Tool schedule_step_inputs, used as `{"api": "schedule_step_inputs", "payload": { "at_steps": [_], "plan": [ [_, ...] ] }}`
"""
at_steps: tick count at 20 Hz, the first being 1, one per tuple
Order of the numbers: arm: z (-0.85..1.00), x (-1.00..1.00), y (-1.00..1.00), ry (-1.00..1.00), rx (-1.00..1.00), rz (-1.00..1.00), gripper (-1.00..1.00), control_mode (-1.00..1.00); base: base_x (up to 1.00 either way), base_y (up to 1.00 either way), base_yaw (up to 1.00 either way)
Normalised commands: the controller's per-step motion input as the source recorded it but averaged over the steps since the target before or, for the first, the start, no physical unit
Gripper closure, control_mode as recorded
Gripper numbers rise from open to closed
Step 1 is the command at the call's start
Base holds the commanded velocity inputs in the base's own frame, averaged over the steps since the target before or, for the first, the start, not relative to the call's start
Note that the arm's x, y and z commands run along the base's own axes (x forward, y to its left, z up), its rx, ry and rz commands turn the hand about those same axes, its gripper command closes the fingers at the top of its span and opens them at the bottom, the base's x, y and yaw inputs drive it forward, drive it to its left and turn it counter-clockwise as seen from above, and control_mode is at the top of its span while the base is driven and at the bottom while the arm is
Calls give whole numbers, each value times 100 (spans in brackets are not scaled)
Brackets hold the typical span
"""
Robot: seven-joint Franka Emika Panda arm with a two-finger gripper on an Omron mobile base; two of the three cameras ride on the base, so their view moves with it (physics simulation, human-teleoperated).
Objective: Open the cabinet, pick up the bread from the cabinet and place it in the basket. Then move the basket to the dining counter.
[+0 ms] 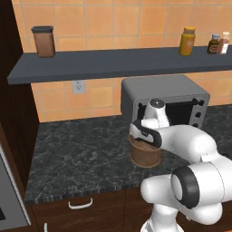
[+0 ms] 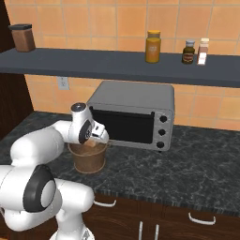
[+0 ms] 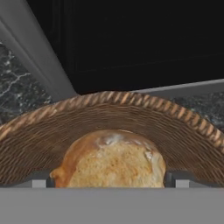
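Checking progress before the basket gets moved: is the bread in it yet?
In. The bread lies inside the basket, its woven wall curving behind it.

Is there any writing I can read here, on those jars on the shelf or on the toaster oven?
No text can be read anywhere.
Yellow jar: no legible label.
Two small bottles: labels too small and blurred to read.
Brown canister: no writing seen.
Toaster oven: three knobs, no readable markings.
Basket and bread: no text.

No readable text, brand or number anywhere: the shelf's jars (image 2: pixel 153 46) and bottles (image 2: pixel 188 51) carry labels too blurred to make out
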Motion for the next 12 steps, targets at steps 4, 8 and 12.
{"api": "schedule_step_inputs", "payload": {
  "at_steps": [4, 8, 12],
  "plan": [
    [0, 2, -6, -2, 0, 0, -100, -100, 0, 0, 0],
    [0, 13, 2, -12, 0, 0, -100, -100, 0, 0, 0],
    [0, 3, 8, -28, 0, 2, -100, -100, 0, 0, 0]
  ]
}}
